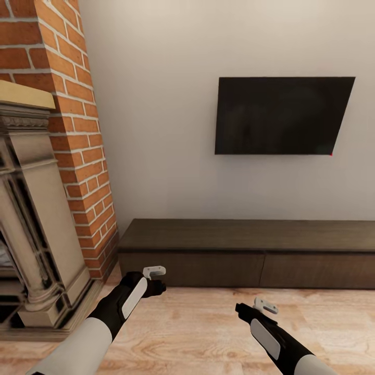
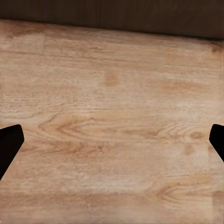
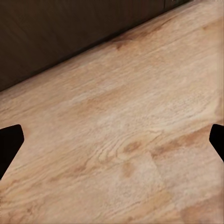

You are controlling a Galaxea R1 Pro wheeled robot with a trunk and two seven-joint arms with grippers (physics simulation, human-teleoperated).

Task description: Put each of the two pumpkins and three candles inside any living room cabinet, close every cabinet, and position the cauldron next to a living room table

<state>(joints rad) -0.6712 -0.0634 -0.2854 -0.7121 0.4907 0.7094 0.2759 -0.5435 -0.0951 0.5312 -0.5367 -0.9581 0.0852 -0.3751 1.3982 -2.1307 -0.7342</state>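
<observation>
You are facing the cabinet (image 1: pixel 245 255), the long, low, dark brown TV unit set against the pale wall (image 1: pixel 156 104). Its long axis runs left to right across your head view, from just beside the brick chimney (image 1: pixel 73 130) out past the picture's right edge, so its far end is cut off. Both wide drawer fronts sit flush with the frame, a thin seam between them near the middle; whatever lies inside is hidden. Its top is bare dark wood.

Above it a black television (image 1: pixel 281 115) hangs on the wall. At your left stands a carved stone fireplace surround (image 1: pixel 36 219) with a pale wooden mantel, partly cut off by the frame.

Your left gripper (image 1: pixel 154 273) hangs over the wooden floor (image 1: pixel 198 323) just short of the cabinet's left drawer. In the left wrist view its dark fingertips (image 2: pixel 10 144) stand wide apart at the picture's edges, nothing between them but floorboards. Your right gripper (image 1: pixel 264 305) hovers lower and further back from the cabinet, over the floor; its fingertips (image 3: pixel 9 147) are likewise spread wide and empty, with the cabinet's dark front crossing that view at a slant.
</observation>
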